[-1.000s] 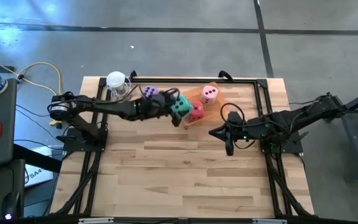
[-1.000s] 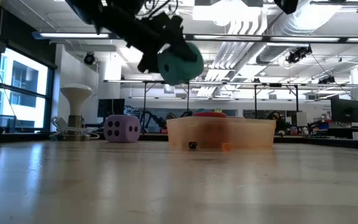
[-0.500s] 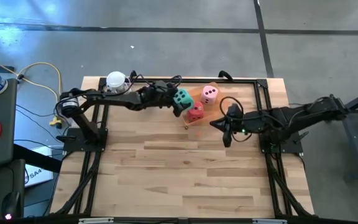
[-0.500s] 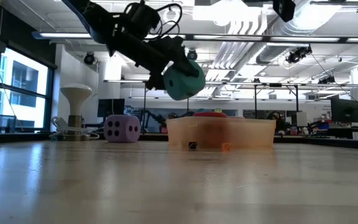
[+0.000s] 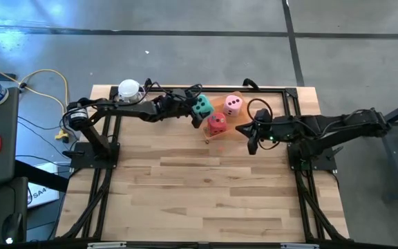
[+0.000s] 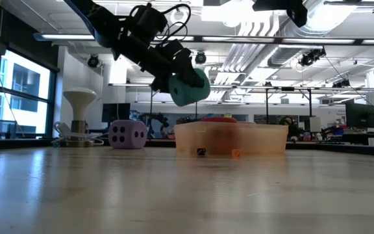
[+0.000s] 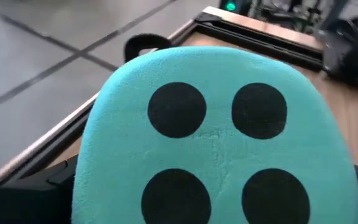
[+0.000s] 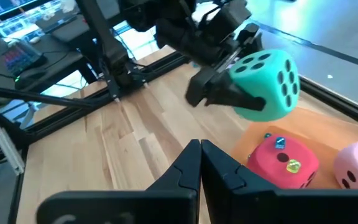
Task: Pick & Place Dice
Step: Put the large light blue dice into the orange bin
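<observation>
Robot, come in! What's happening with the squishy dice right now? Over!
Left gripper holding green-teal die in the air, beside orange tray. Right gripper shut, empty, near tray. Red die, pink die in tray.

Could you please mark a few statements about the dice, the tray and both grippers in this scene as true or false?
1. The left gripper holds the green-teal die in the air. True.
2. The purple die lies in the orange tray. False: it sits on the table, beside the tray.
3. The right gripper is shut and holds nothing. True.
4. The red die and pink die are in the tray. True.
5. The green-teal die rests on the table. False: it hangs above the tray's edge.
</observation>
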Robot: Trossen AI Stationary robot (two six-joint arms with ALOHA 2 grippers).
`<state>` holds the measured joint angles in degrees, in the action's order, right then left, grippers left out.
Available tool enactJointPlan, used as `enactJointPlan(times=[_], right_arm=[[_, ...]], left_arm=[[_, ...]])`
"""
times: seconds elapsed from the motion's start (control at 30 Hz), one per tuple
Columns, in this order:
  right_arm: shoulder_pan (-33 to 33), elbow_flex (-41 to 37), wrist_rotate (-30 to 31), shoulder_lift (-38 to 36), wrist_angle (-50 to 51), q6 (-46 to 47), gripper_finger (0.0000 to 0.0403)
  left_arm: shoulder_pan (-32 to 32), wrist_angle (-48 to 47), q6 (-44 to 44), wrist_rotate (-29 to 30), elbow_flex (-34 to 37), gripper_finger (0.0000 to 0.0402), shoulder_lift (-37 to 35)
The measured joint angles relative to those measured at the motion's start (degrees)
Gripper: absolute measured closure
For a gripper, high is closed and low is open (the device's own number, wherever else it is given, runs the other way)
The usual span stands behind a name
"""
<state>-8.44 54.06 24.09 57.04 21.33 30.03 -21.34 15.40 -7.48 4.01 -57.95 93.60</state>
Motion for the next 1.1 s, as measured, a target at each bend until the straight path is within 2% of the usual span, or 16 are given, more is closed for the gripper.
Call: enactJointPlan(times=[0.33,0.63,0.9,1.1], right_arm=[[3.59,0.00,-0.23,0.66,-0.17,0.36,0.0401],[4.00,-0.02,-0.33,1.66,-1.07,0.35,0.0401],[3.95,-0.02,-0.65,2.00,-1.44,0.36,0.0401],[3.95,-0.02,-2.15,2.05,-1.26,0.36,0.0401]], left_arm=[[-0.11,-0.15,2.76,-0.68,0.00,0.0010,0.00],[-0.87,-5.96,6.22,1.73,0.02,0.0002,0.11],[-0.59,-1.43,5.88,1.90,0.02,0.0002,6.21],[0.53,2.65,6.53,3.86,-0.05,0.0001,8.06]])
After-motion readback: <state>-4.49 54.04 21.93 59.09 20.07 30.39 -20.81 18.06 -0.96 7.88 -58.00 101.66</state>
